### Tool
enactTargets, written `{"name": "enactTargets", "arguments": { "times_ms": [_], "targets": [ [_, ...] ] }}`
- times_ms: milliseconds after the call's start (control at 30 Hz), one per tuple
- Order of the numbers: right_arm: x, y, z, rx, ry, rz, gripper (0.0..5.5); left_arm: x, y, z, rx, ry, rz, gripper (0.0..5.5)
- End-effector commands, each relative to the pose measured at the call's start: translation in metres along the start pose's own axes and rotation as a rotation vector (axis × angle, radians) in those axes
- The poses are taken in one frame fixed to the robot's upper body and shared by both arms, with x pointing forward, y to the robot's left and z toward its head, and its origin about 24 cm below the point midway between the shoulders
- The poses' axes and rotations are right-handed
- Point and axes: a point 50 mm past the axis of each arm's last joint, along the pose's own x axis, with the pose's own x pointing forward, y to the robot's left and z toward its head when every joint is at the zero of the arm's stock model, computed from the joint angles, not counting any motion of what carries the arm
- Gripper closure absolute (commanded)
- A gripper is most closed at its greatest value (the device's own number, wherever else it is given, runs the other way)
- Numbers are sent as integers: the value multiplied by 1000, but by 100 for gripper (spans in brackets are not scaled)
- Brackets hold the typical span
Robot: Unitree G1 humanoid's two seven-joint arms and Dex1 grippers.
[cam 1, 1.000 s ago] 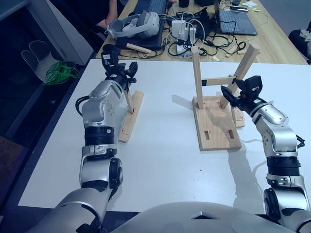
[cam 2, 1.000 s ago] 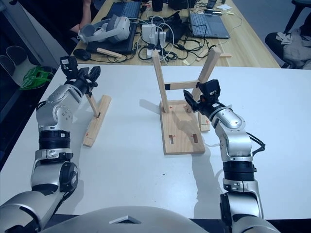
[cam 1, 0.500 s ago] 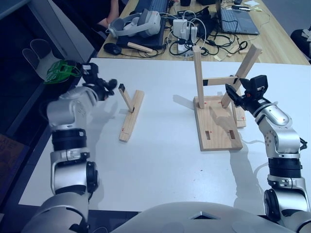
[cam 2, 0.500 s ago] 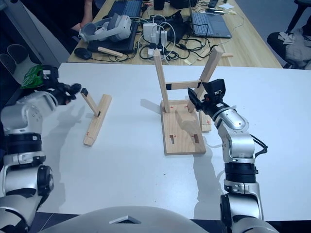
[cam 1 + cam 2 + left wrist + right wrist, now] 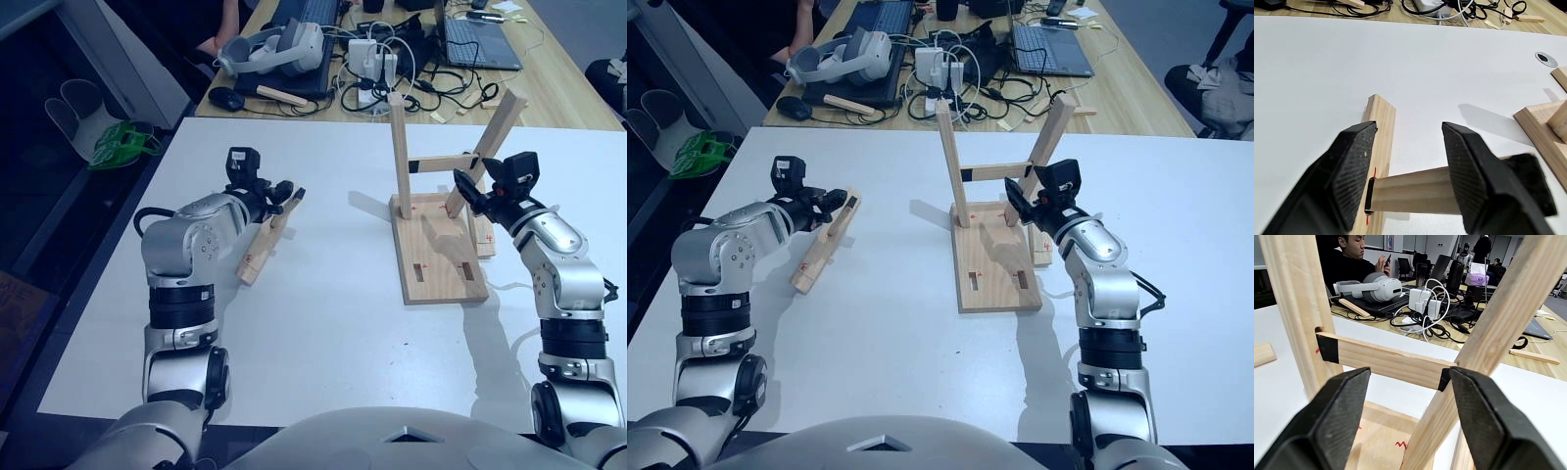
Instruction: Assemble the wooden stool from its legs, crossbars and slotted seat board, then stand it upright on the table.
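Left wrist view shows left tool [image 5: 1406, 147] gaping in front of the short pale wooden crossbar [image 5: 1415, 193]; right tool [image 5: 1408, 377] released too, white worktop's [image 5: 333, 323] 2 o'clock.

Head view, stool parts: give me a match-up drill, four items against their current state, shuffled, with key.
Things
1. seat board
2. left leg on the board
3. right leg on the board
4. left tool

States
A. leaning, tilted away from the other leg
B. open, close to a short bar
C. lying flat on the table
D. standing upright

Pairs: 1-C, 2-D, 3-A, 4-B
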Motion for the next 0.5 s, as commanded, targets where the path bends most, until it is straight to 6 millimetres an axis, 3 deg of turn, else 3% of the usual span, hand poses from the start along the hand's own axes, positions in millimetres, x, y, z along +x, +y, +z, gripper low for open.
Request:
{"name": "enactTargets", "arguments": {
  "times_ms": [33,500],
  "targets": [
    [1,1,1,12,-6,1,250,-1,-1,1,32,9,13,301],
    [0,0,1,19,-11,-7,250,-8,-26,1,117,20,-70,301]
  ]
}}
